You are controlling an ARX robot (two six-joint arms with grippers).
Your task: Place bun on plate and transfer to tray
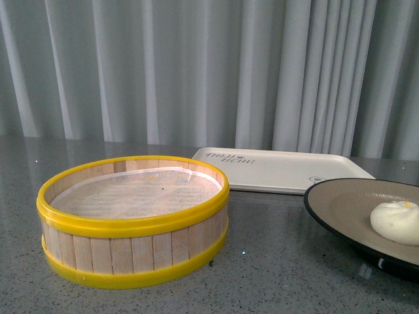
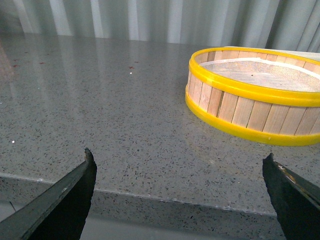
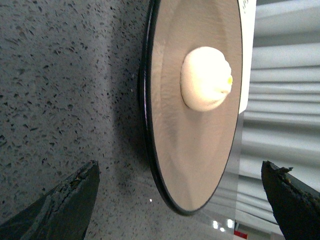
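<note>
The right hand (image 3: pixel 180 165) is seen spread wide with nothing between its fingers, aimed at the near rim of the plate (image 3: pixel 165 150) and not touching it. The left hand (image 2: pixel 179 155) is likewise spread and empty, held low over the near edge of the tabletop (image 2: pixel 100 100), apart from the yellow-rimmed wooden steamer basket (image 2: pixel 250 107).

The bun (image 3: pixel 206 78) is found lying on the beige inside of the plate, off centre toward the far side, pleated top up. In the front view the bun (image 1: pixel 395 222) and plate (image 1: pixel 340 203) are shown at the right, standing on the tabletop (image 1: pixel 262 275) rather than on the cream-white tray (image 1: pixel 281 169), which lies just behind; whether rim and tray touch cannot be told. The steamer basket (image 1: pixel 131 222) is seen empty, and a grey curtain (image 1: pixel 196 65) closes the background.

The first step is judged done, and the transfer is judged to be in hand. For the next move, the plate's black rim would have to be pinched by the right hand, and the plate lifted over the tray's low edge and kept level, so that the loose bun is not rolled off.
</note>
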